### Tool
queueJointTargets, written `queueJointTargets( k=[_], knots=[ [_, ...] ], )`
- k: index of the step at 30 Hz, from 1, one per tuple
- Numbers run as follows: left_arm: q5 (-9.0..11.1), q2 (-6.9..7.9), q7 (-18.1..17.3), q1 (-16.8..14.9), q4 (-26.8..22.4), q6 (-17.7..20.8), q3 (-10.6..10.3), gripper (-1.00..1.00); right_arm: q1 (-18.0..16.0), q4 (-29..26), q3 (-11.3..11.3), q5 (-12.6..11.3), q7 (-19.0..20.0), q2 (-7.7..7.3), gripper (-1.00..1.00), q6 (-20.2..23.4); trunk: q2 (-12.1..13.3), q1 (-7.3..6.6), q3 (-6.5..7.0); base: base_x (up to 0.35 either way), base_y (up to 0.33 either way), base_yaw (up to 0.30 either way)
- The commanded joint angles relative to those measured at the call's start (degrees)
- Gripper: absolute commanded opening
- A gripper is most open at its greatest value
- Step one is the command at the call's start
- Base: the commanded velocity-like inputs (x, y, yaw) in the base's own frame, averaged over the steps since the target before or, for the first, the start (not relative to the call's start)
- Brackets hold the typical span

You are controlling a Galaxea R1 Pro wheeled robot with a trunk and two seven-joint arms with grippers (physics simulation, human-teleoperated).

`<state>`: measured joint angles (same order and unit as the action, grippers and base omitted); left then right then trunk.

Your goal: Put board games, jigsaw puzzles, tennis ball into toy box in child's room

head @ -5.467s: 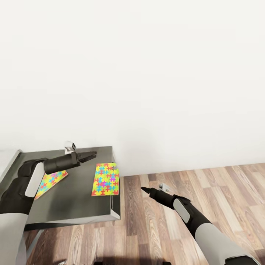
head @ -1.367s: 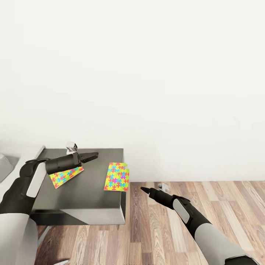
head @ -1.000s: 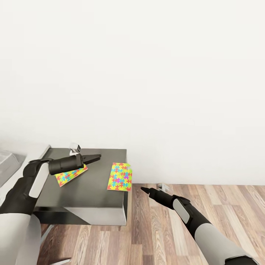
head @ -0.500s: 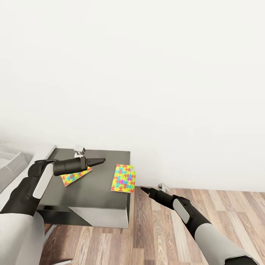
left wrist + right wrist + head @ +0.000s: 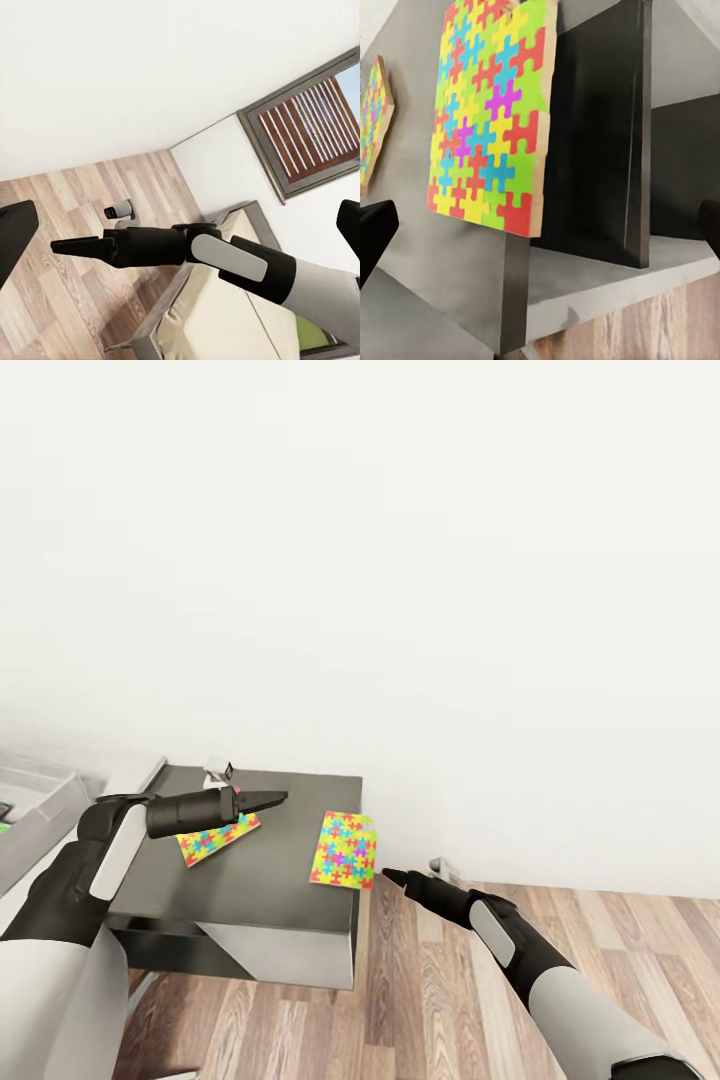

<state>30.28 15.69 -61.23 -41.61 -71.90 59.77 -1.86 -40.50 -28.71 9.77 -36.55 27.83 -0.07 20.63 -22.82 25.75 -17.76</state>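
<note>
Two jigsaw puzzles lie flat on the lower dark grey cabinet top [image 5: 260,860]. One puzzle [image 5: 345,850] sits at the cabinet's right edge and juts slightly over it, as the right wrist view shows [image 5: 487,120]. The other puzzle [image 5: 215,838] lies partly under my left gripper [image 5: 275,798], which hovers above it, open and empty. My right gripper [image 5: 392,877] hangs over the floor just right of the cabinet, open and empty, close to the edge puzzle. The light grey toy box [image 5: 45,815] stands at the far left with something green inside.
Wood plank floor [image 5: 480,990] spreads right of the cabinet, with a white wall behind. The table's pale top [image 5: 118,782] joins the cabinet at the left. The left wrist view shows the bed [image 5: 217,315] and a dark-framed window [image 5: 307,127].
The whole head view has shifted, so the cabinet now sits further right and the toy box has come into view at the left. My right arm keeps the same pose, while the left has shifted a little right and down in the view.
</note>
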Motion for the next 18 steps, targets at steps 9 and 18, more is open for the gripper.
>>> queueJointTargets(
  k=[9, 18],
  knots=[
    [0.04, 0.04, -0.12, -0.05, 0.01, 0.23, -0.07, 1.0, -0.03, -0.03, 0.02, -0.28, 0.03, -0.02, 1.0, 0.29, -0.1, 0.04, 0.76, 0.0, 0.0, -0.088],
    [0.04, 0.04, -0.12, -0.06, 0.01, 0.23, -0.07, 1.0, -0.03, -0.03, -0.01, -0.28, 0.03, -0.02, 1.0, 0.29, -0.1, 0.04, 1.47, 0.0, 0.0, -0.114]
  ],
)
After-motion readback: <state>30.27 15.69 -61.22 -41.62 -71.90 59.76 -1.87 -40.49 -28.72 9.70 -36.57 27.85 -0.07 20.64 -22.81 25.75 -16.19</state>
